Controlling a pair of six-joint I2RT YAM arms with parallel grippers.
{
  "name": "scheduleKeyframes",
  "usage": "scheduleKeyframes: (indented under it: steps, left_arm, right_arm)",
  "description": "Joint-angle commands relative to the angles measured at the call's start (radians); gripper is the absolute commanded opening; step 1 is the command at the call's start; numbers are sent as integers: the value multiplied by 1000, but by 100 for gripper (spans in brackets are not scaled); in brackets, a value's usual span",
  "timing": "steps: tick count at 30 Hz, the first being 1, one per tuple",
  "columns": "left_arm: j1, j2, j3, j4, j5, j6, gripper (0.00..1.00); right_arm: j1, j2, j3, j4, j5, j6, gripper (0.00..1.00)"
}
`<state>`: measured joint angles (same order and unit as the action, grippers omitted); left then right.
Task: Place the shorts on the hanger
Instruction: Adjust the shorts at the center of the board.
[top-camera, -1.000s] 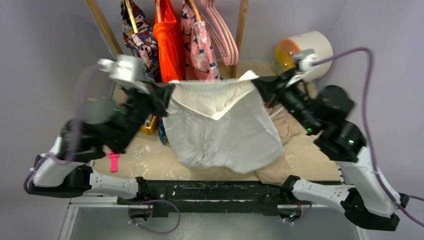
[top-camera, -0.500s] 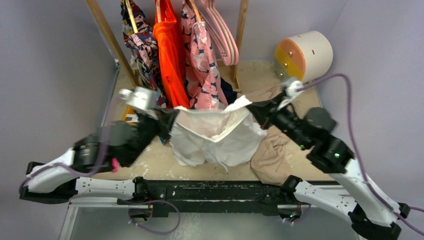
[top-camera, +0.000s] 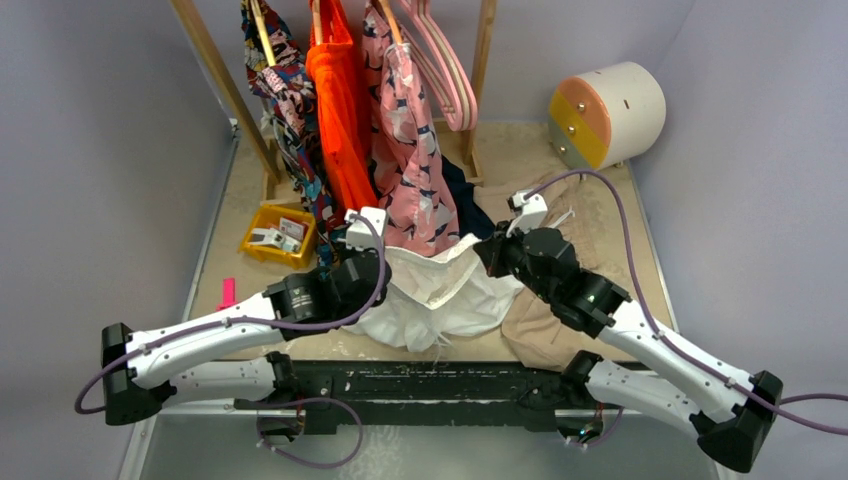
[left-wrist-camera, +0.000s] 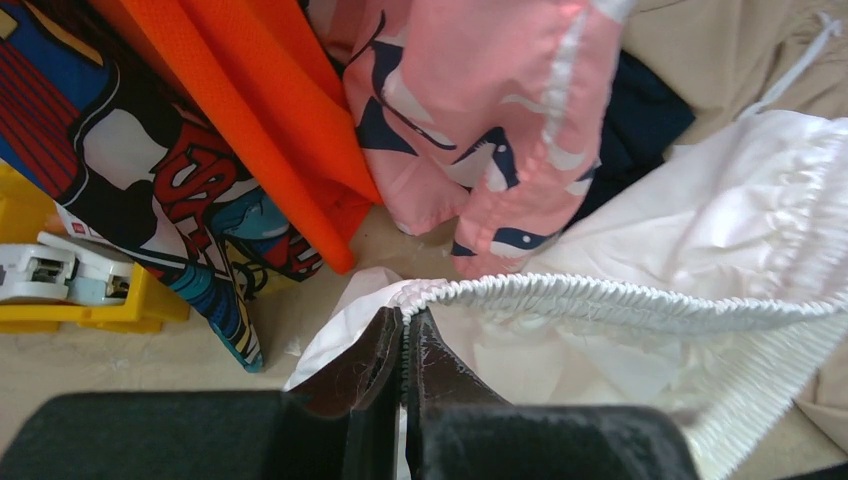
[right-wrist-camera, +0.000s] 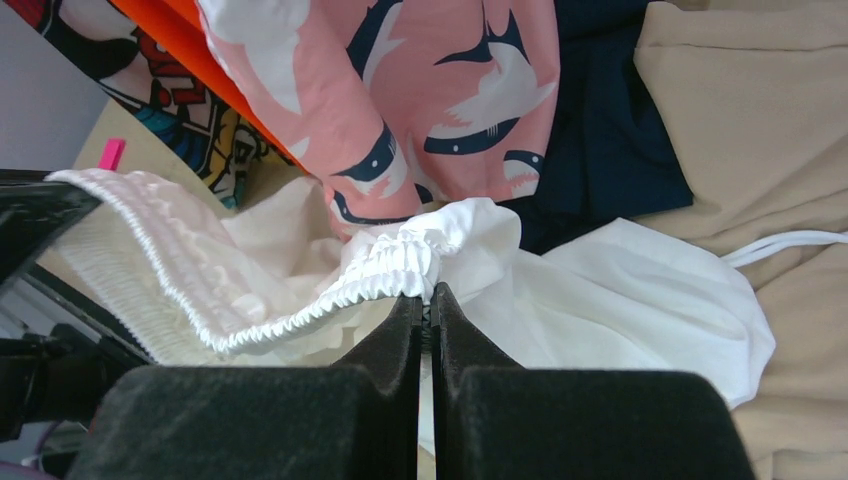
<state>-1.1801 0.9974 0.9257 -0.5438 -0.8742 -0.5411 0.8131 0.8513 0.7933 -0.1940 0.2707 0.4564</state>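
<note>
The white shorts (top-camera: 440, 295) hang between my two grippers over the table's near middle, with the elastic waistband stretched between them. My left gripper (top-camera: 383, 258) is shut on the waistband's left end; in the left wrist view (left-wrist-camera: 405, 316) the gathered band (left-wrist-camera: 620, 298) runs off to the right. My right gripper (top-camera: 488, 250) is shut on the right end; it also shows in the right wrist view (right-wrist-camera: 428, 293), pinching the waistband (right-wrist-camera: 390, 265). Pink hangers (top-camera: 452, 75) hang on the rack at the back, apart from the shorts.
On the wooden rack hang a comic-print garment (top-camera: 290, 100), an orange garment (top-camera: 340, 120) and a pink patterned garment (top-camera: 410, 160). A tan garment (top-camera: 560, 325) lies right of the shorts. A yellow bin (top-camera: 278, 236) stands at the left and a white drum (top-camera: 608, 112) at the back right.
</note>
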Motion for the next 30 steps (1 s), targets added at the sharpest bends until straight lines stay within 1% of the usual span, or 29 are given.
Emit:
scheduleKeyframes:
  steps: [1,6,10,13,17,23,26,27,30]
  left_arm:
    - [85,35,-66,119,108,-86,0]
    - [116,39,-210,183,148,-260,0]
    - [119,59,-328,264,205,-357,0]
    - [119,72,-375,296,206,-409,0]
    - [119,64,-411,305,195,-437,0]
    - [119,67,-442,291,201,-462,0]
    - [118,58,-455,297,219,-466,0]
    - [118,51,-457,297,224,-466,2]
    - [118,31,-457,291,236,-462,13]
  right_arm:
    - [-3,45,-61,94,27,92,0]
    - [-3,40,-182,99,20,226,0]
    - [-3,58,-263,178,-57,280,0]
    - [-3,111,-295,229,-96,302,0]
    - [-3,162,-296,265,-115,301,0]
    - [-3,172,-319,300,-128,297,1]
    - [-3,159,-334,300,-139,298,12]
    - [-3,150,-335,292,-141,298,15]
    - [-3,101,-319,249,-150,292,24]
